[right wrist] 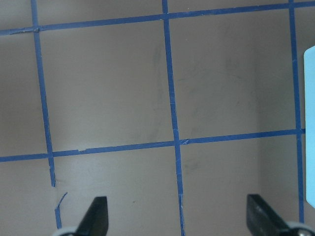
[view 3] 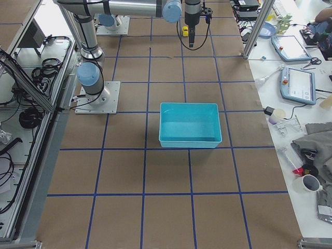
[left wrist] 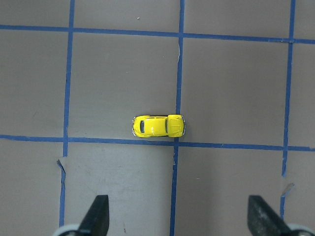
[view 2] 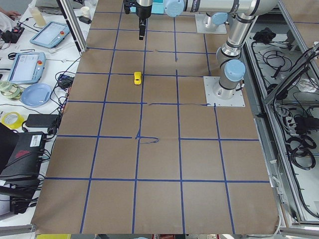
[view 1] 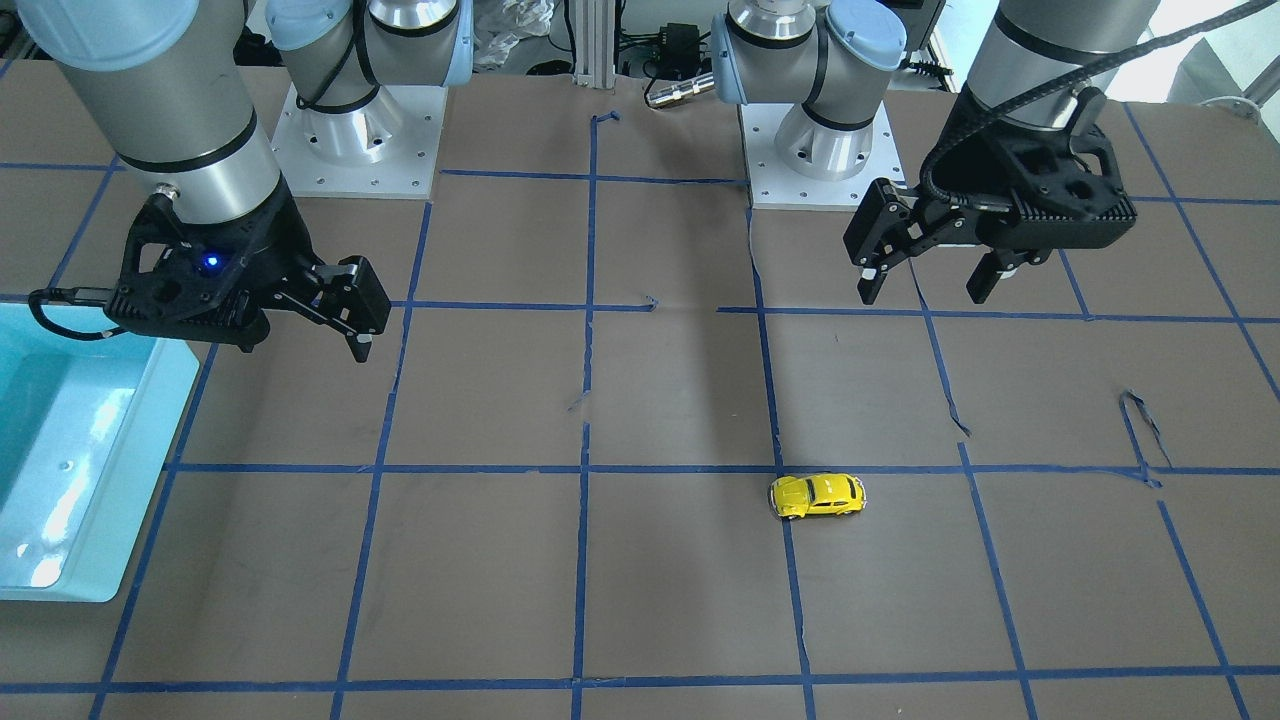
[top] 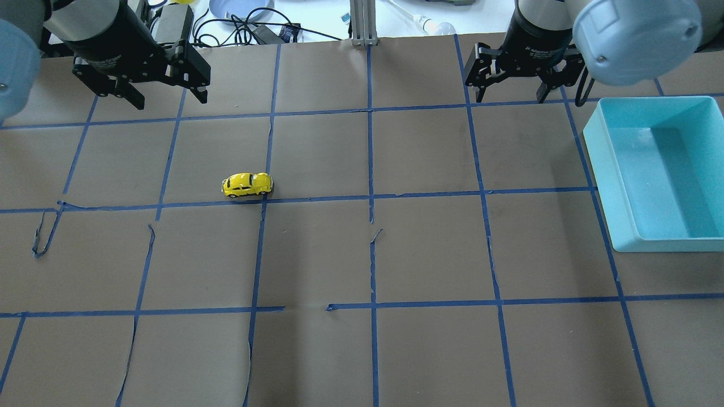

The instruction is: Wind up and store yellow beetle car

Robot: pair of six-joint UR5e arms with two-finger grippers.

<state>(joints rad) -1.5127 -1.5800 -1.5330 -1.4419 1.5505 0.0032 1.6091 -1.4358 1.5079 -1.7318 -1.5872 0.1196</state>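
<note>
Brown papered surface (top: 430,254), both arms raised, toy car alone on the robot's left half.

The surface is marked into squares by blue tape (top: 339,197). A teal bin (top: 608,186) sits at the robot's right edge with nothing visible inside it. The left tool (top: 168,97) hangs above the surface with its fingers spread wide and nothing between them. The right tool (top: 509,95) hangs just beside the bin's far corner, likewise spread and holding nothing. The yellow beetle car (top: 247,185) stands on its wheels just beside a tape crossing, lengthwise along the tape line, below and apart from the left tool and well apart from the bin.
</note>
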